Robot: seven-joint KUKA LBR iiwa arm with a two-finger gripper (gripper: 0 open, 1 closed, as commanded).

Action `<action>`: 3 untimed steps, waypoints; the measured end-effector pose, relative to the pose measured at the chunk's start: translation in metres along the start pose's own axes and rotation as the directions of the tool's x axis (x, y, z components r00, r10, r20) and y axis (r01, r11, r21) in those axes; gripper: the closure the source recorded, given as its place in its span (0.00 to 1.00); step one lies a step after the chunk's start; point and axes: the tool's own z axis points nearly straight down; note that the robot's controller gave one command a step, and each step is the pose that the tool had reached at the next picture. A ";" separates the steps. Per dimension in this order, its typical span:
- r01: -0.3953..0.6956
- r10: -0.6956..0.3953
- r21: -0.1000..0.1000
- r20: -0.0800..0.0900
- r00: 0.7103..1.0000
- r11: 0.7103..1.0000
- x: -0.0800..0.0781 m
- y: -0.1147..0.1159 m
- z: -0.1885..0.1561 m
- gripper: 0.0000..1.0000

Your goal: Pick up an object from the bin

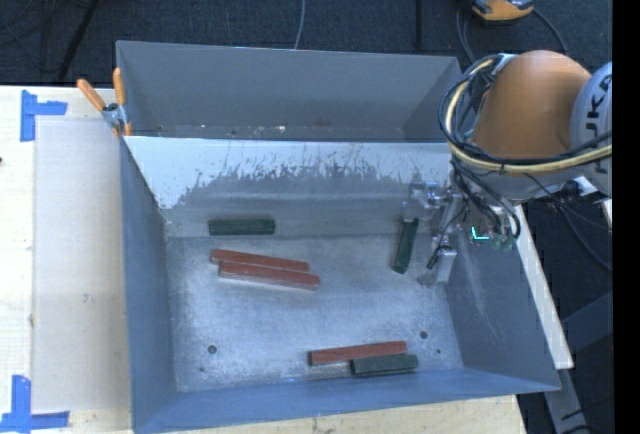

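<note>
In the overhead camera view the arm reaches in from the right, its orange wrist cover (pixel 530 107) hanging above the right end of the bin (pixel 300 112). The gripper (pixel 433 260) sits low, close under the right-hand sloping wall. Just beside it, on the side toward the bin's middle, is a short dark green bar (pixel 404 247), pointing toward the back wall. It looks a little foreshortened next to the other pieces, so it may be tipped up against the gripper's metalwork rather than lying flat, though I can't be sure. I also can't tell whether the gripper is spread, pressed together or pinching that bar, because the parts overlap from this angle. Everything else lies flat and well apart from it: another green bar (pixel 240 226) near the back left, two reddish-brown bars (pixel 265 269) touching side by side in front of that, and by the front wall a brown bar (pixel 357 353) touching a dark green one (pixel 383 365). I judge the pick to be at the grasp stage, with the lone bar by the wall the likely target since nothing crowds it. Before lifting I'd want to confirm it is truly caught
</note>
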 end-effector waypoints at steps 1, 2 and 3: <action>0.001 -0.001 0.001 0.007 1.000 1.000 -0.002 0.000 -0.004 0.00; 0.051 -0.051 0.002 0.016 0.999 0.999 -0.017 -0.011 0.042 0.00; 0.177 -0.177 0.001 0.005 0.984 0.984 -0.012 -0.015 0.105 0.00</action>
